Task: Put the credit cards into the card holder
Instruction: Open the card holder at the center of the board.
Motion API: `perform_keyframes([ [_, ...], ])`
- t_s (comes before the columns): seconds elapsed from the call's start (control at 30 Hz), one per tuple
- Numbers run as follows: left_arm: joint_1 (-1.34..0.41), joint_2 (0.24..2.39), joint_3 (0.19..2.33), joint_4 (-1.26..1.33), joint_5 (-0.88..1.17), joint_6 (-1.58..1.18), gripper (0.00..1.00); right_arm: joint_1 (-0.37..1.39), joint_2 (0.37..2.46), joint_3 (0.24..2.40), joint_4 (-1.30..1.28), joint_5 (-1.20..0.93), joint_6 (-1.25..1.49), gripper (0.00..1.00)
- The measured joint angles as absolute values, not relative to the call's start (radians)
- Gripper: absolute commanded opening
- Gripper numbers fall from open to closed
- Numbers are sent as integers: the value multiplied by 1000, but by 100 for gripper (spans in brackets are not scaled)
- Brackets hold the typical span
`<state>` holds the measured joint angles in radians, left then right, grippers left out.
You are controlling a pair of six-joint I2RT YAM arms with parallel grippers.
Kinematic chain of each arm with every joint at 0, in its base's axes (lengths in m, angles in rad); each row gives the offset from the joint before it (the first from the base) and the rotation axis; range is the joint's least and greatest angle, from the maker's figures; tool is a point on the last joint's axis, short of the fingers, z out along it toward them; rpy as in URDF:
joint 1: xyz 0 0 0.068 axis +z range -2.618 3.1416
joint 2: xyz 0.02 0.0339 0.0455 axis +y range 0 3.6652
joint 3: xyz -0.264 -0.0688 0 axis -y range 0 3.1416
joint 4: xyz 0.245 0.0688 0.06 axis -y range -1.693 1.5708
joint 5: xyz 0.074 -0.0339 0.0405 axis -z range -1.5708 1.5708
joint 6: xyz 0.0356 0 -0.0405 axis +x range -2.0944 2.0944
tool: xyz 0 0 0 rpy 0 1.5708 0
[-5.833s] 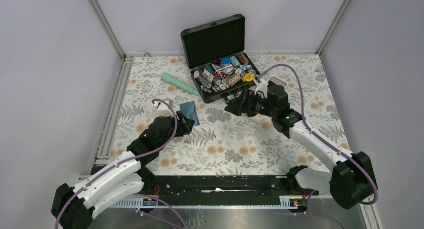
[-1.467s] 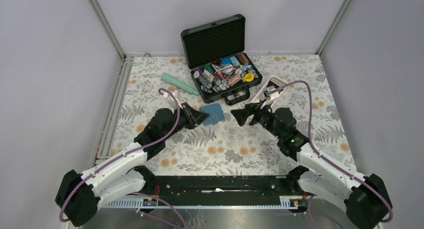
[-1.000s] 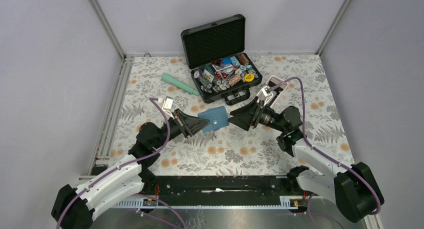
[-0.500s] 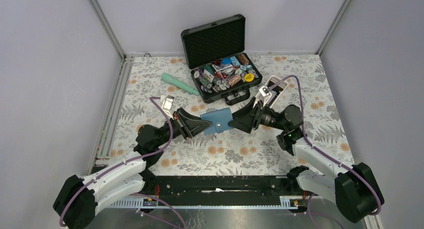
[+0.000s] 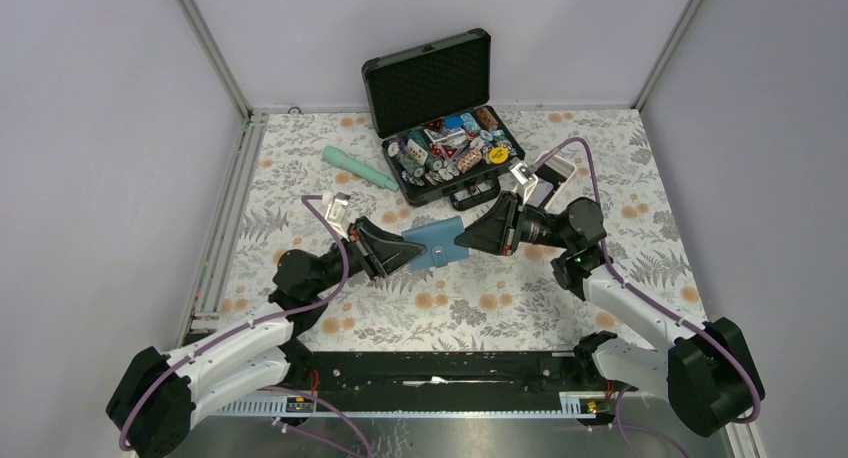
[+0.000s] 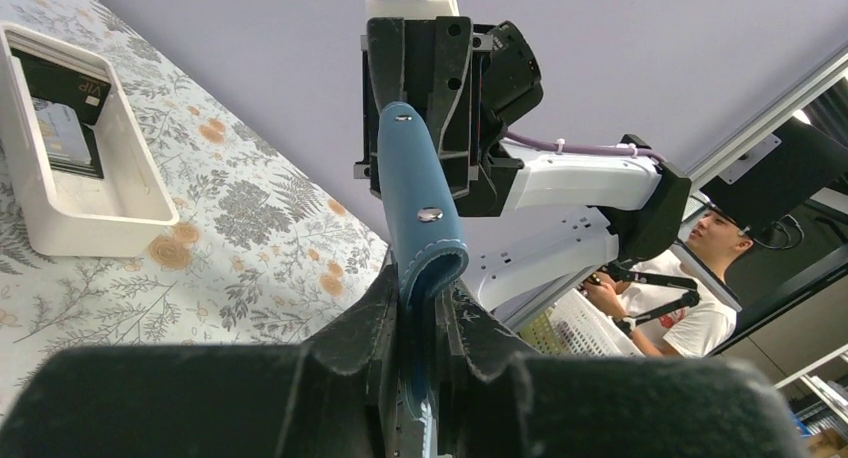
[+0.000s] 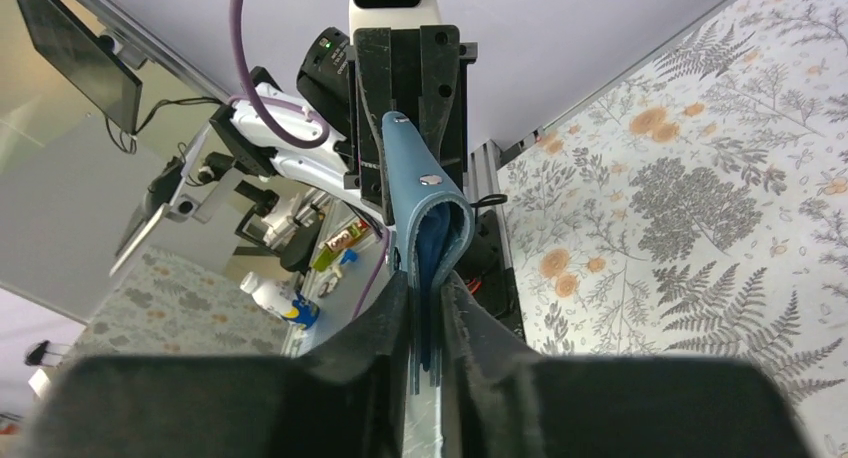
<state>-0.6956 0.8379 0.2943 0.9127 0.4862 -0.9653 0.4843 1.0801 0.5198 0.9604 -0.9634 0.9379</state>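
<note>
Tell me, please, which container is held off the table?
The teal card holder, gripped by left end effector and right end effector; black case and white tray rest on the table.

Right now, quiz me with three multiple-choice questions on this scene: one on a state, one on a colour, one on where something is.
1. The black foam-lined hard case is: A shut; B open; C upside down.
2. The plastic torch-like cylinder left of it is: A red; B yellow; C mint green.
3. The small teal-blue folding card holder is: A gripped between the left gripper and right gripper; B inside the case; C lying beside the cylinder.

Answers: 1 B, its lid stands upright with the foam showing. 2 C, the top view shows it pale green. 3 A, each wrist view shows fingers clamped on one end of it.
</note>
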Motion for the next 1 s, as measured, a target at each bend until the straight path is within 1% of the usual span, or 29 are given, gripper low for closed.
perform_keyframes([
  [0.03,-695,838,295,912,485,-961,0,484,1088,527,959,-971,940,7],
  [0.07,-695,838,295,911,483,-957,5,484,1094,536,955,-977,944,2],
  [0.1,-695,838,295,910,482,-952,20,483,1095,540,953,-980,941,0],
  [0.13,-695,838,297,904,482,-947,43,482,1095,542,948,-981,941,0],
  [0.17,-695,838,304,886,482,-938,69,481,1095,545,937,-981,936,0],
  [0.2,-695,837,314,863,483,-920,86,480,1095,555,902,-982,925,0],
  [0.23,-698,832,332,823,488,-907,96,486,1096,570,858,-982,906,0],
  [0.27,-701,834,350,773,487,-888,98,492,1095,583,817,-986,882,0],
  [0.4,-705,764,411,498,451,-799,99,500,1085,673,557,-980,739,0],
  [0.43,-704,731,438,393,418,-765,99,500,1080,704,474,-977,693,0],
  [0.5,-698,689,519,191,349,-703,99,501,1078,768,320,-960,604,0],
  [0.6,-685,686,707,-101,256,-607,99,501,1078,844,143,-944,500,0],
  [0.7,-680,707,865,-290,248,-507,99,501,1088,854,59,-964,459,0],
  [0.83,-680,781,1000,-450,352,-376,99,513,1174,856,39,-1043,461,0],
  [0.9,-680,852,1048,-512,409,-313,99,525,1201,859,30,-1062,460,0],
  [1.0,-680,935,1065,-575,475,-254,99,559,1224,878,26,-1102,459,0],
])
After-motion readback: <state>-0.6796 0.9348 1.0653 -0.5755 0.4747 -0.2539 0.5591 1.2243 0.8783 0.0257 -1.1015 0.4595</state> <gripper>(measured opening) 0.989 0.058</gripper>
